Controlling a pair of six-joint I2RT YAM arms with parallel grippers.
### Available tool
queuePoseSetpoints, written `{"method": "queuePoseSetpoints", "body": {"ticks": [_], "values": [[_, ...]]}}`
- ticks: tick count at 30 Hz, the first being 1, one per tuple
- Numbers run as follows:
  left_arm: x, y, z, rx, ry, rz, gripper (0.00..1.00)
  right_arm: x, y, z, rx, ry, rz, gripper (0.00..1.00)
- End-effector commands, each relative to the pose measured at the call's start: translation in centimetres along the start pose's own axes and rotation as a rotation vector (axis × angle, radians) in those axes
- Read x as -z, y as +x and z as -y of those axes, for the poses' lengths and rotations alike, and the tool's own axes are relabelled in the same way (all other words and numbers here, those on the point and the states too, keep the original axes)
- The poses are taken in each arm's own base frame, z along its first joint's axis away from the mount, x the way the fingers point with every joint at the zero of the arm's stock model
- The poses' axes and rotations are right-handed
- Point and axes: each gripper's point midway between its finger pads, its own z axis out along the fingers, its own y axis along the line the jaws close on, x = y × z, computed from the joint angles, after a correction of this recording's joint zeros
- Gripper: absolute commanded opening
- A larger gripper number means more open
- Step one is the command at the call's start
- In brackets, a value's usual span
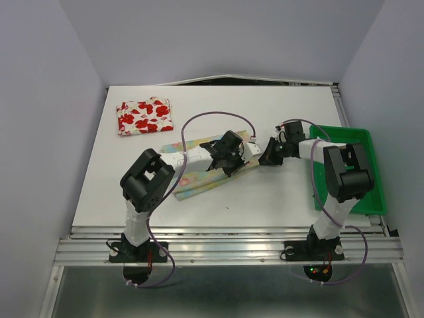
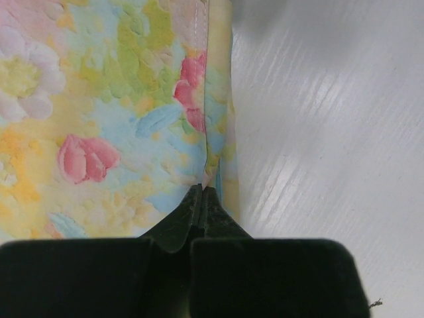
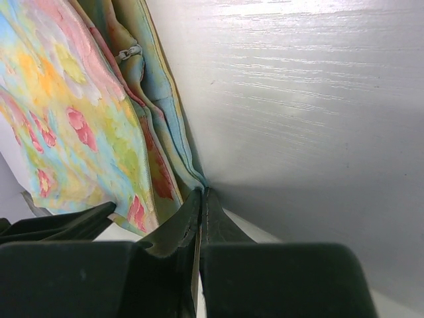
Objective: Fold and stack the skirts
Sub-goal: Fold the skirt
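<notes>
The white skirt with red flowers (image 1: 144,116) lies folded at the table's back left, away from both arms. The pale yellow pastel-floral skirt (image 1: 193,177) lies in the middle, partly under the left arm. My left gripper (image 1: 233,164) is shut, pinching the hem of this skirt (image 2: 99,119) at the fingertips (image 2: 202,191). From the right, my right gripper (image 1: 268,154) is also shut, with the edge of the same skirt (image 3: 73,119) running into its tips (image 3: 202,193). The cloth there hangs in folds, with a small zipper (image 3: 129,53) showing.
A green plastic tray (image 1: 371,189) sits at the table's right edge, beside the right arm. The white tabletop (image 1: 265,199) reaches to the metal rail at the near edge. Grey walls close in the left, back and right.
</notes>
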Motion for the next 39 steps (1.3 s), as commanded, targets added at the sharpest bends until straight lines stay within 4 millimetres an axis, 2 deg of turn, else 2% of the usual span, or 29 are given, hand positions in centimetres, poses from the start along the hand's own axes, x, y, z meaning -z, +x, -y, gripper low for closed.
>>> {"method": "queuePoseSetpoints", "body": {"ticks": [1,4,6,7,8,11,12,13,15,16,18,21,22,23,24,25,27,28,29,32,33,35,36,39], "values": [[0.3,-2.7,0.4,0.005,0.021,0.065,0.0,-0.6,0.5,1.7,-0.014,0.072,-0.011,0.01],[0.0,-2.4,0.2,0.007,0.012,0.053,0.03,-0.6,0.4,1.8,-0.013,0.074,-0.011,0.01],[-0.1,-2.1,-0.1,0.003,-0.003,0.043,0.14,-0.5,0.2,1.6,-0.004,0.071,-0.007,0.01],[0.2,-2.2,0.0,0.003,-0.002,0.044,0.25,-0.4,-0.1,1.5,-0.002,0.075,0.0,0.01],[0.6,-2.6,0.0,0.002,-0.003,0.055,0.3,-0.2,-0.6,1.3,0.006,0.079,0.01,0.02],[3.2,-4.8,0.1,-0.007,-0.005,0.132,0.44,0.6,-2.1,0.9,0.031,0.09,0.048,0.07],[4.0,-5.5,0.2,-0.008,-0.004,0.151,0.47,0.9,-2.9,0.6,0.049,0.096,0.064,0.1],[5.8,-6.6,0.2,-0.012,-0.013,0.185,0.52,1.3,-3.7,0.7,0.053,0.104,0.079,0.16],[7.6,-7.1,-0.5,-0.008,-0.029,0.207,0.55,1.9,-4.2,0.4,0.066,0.119,0.085,0.23],[8.3,-6.6,-0.7,0.001,-0.028,0.194,0.56,2.3,-5.1,-0.2,0.079,0.118,0.106,0.38],[11.1,-5.8,-1.8,0.024,-0.049,0.191,0.56,3.4,-6.3,-0.3,0.094,0.141,0.145,0.57],[12.9,-3.5,-2.8,0.036,-0.076,0.152,0.55,4.8,-7.6,-0.9,0.125,0.163,0.2,0.69],[14.0,-1.8,-3.3,0.031,-0.098,0.129,0.54,5.9,-8.5,-1.4,0.152,0.174,0.239,0.76],[14.3,-0.7,-3.4,0.023,-0.105,0.108,0.53,6.4,-8.9,-1.7,0.167,0.181,0.259,0.76],[14.2,2.1,-3.5,0.03,-0.129,0.044,0.52,7.5,-9.7,-1.7,0.185,0.196,0.293,0.77],[15.1,2.8,-3.4,0.003,-0.148,0.039,0.51,8.2,-10.4,-2.2,0.196,0.2,0.319,0.76],[15.4,5.2,-3.1,0.003,-0.165,-0.01,0.49,9.3,-10.5,-2.9,0.218,0.201,0.331,0.72],[15.4,7.6,-2.6,0.021,-0.153,-0.056,0.48,10.3,-10.2,-4.5,0.233,0.138,0.329,0.68],[15.5,8.7,-2.4,0.03,-0.149,-0.08,0.47,10.7,-9.7,-5.4,0.23,0.102,0.32,0.66],[15.5,11.6,-1.9,0.065,-0.134,-0.137,0.47,10.9,-6.4,-7.1,0.16,-0.024,0.238,0.6],[15.3,12.3,-1.8,0.064,-0.127,-0.153,0.47,9.9,-4.1,-6.6,0.117,-0.046,0.175,0.59],[15.2,12.8,-1.8,0.07,-0.125,-0.167,0.47,8.5,-1.8,-5.9,0.085,-0.058,0.106,0.57],[15.1,12.8,-1.9,0.072,-0.13,-0.169,0.47,7.4,0.2,-5.2,0.055,-0.059,0.044,0.56],[15.0,12.4,-2.3,0.083,-0.145,-0.152,0.47,5.4,2.1,-4.5,0.025,-0.08,0.001,0.54]]}}
